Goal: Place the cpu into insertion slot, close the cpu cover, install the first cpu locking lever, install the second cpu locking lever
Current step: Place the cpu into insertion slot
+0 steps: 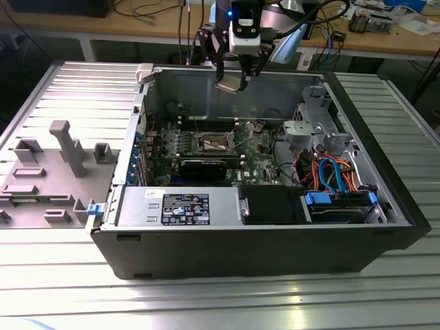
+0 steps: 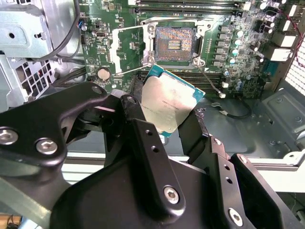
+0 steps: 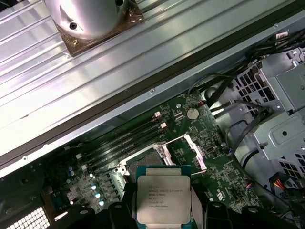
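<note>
My gripper (image 1: 234, 77) hangs above the open computer case, shut on the cpu (image 1: 230, 84). In both wrist views the silver-topped cpu (image 2: 169, 102) (image 3: 163, 198) is between the black fingers (image 2: 143, 138), held by its edges. It is in the air, clear of the green motherboard (image 2: 238, 71). The insertion slot (image 2: 174, 42) (image 3: 145, 161) lies below it, dark centre bare. The cpu cover (image 2: 129, 45) (image 3: 187, 149) is swung open beside the slot, hinged at one edge. A thin wire lever (image 2: 212, 81) lies loose next to the slot.
A black graphics card (image 1: 206, 165) runs across the board in front of the slot. The power supply (image 1: 179, 206) and a drive bay with blue and orange cables (image 1: 333, 175) fill the near side. A grey fixture tray (image 1: 48, 172) lies at the exterior view's left.
</note>
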You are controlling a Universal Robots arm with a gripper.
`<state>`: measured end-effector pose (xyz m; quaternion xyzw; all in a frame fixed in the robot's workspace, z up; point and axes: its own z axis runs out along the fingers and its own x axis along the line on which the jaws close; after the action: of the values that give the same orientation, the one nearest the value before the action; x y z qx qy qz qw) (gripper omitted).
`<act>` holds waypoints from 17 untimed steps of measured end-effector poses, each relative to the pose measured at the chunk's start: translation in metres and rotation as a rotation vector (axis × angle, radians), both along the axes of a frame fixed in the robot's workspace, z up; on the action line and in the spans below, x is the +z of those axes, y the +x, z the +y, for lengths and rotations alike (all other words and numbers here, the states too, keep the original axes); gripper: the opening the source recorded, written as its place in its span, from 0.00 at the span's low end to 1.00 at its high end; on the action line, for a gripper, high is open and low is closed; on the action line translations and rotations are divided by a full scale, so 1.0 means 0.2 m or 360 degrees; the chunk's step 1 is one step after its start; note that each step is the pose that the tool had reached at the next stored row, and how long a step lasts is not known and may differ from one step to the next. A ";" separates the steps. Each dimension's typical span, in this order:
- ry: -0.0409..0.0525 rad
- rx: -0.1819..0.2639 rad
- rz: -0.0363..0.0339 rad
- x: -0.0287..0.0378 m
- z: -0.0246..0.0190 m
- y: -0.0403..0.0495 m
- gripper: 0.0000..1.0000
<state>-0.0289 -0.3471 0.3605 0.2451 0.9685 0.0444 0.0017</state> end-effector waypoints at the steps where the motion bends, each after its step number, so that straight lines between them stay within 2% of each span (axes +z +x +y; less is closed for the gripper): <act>1: 0.0000 -0.0002 0.0000 0.000 0.000 0.000 0.54; 17: 0.0000 -0.0047 0.0000 0.000 0.000 0.000 0.54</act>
<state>-0.0288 -0.3471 0.3605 0.2592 0.9648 0.0444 0.0024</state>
